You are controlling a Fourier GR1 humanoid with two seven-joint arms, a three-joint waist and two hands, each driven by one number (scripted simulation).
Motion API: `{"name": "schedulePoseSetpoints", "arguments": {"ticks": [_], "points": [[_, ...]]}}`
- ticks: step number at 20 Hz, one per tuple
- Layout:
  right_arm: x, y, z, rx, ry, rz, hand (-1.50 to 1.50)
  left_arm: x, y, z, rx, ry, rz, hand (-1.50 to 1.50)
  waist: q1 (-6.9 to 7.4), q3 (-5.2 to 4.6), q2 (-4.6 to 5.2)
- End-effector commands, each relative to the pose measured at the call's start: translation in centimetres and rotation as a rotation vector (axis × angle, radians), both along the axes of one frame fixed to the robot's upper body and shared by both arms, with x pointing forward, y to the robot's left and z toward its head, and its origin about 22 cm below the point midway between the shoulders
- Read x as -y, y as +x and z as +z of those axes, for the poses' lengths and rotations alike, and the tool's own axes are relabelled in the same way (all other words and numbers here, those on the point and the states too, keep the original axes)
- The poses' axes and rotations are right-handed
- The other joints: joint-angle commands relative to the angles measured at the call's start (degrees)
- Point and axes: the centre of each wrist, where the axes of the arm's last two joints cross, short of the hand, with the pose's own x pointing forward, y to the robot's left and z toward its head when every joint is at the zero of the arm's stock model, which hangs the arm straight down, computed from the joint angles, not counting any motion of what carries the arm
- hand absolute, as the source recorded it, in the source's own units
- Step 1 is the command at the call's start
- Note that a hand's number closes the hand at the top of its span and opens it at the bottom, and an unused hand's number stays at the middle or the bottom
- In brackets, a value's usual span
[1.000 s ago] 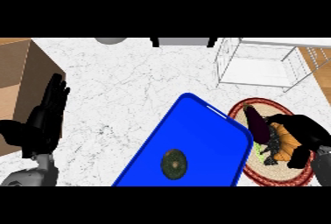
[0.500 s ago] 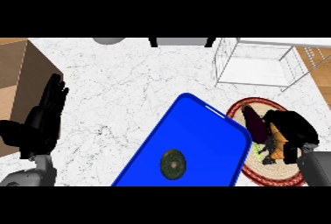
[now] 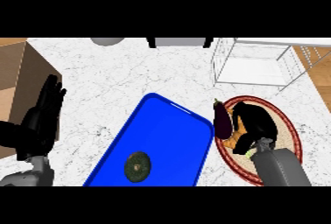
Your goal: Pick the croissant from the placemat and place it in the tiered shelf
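The black right hand (image 3: 255, 124) is curling its fingers down over the orange-brown croissant (image 3: 237, 131), which is lying on the round red-rimmed woven placemat (image 3: 289, 131) beside a dark purple eggplant (image 3: 222, 119). The white wire tiered shelf (image 3: 252, 61) is standing just beyond the placemat. The left hand (image 3: 44, 114) is resting open, fingers straight, at the left edge.

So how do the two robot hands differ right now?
The left robot hand stands open at the view's left edge, fingers straight and pointing up, holding nothing; the right robot hand is curled down over the croissant on the placemat. The left rests in front of the brown cardboard box; the right sits beside the eggplant. Both are black on grey forearms.
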Motion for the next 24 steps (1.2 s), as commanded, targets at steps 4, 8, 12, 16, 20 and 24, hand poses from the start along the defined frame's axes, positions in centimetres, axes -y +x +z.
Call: {"name": "schedulePoseSetpoints", "arguments": {"ticks": [4,8,12,16,20,24], "points": [[-4.8,-1.8,8.2,0.236,0.328,-0.085,1.50,-0.7,0.4,0.3,0.005,0.016,0.019,0.00,-0.67,0.73,0.03],[-4.6,-3.1,14.2,0.367,0.416,-0.206,1.50,0.2,-0.7,-0.3,-0.014,0.006,0.008,0.00,0.10,0.72,-0.02],[-3.7,-4.2,18.1,0.507,0.385,-0.348,1.50,-0.6,-1.7,-0.4,-0.006,-0.003,-0.010,0.00,0.84,0.74,0.32],[-1.8,-4.0,20.5,0.556,0.290,-0.393,1.50,0.5,-1.2,0.1,0.001,-0.005,-0.022,0.00,0.99,0.78,0.50],[0.7,-3.0,22.5,0.570,0.321,-0.401,1.50,1.1,0.9,0.5,0.012,0.008,-0.012,0.00,0.92,0.78,0.63],[1.0,-0.3,21.4,0.590,0.314,-0.442,1.50,0.5,-0.1,0.1,0.014,0.007,-0.011,0.00,1.17,0.78,0.68]]}}
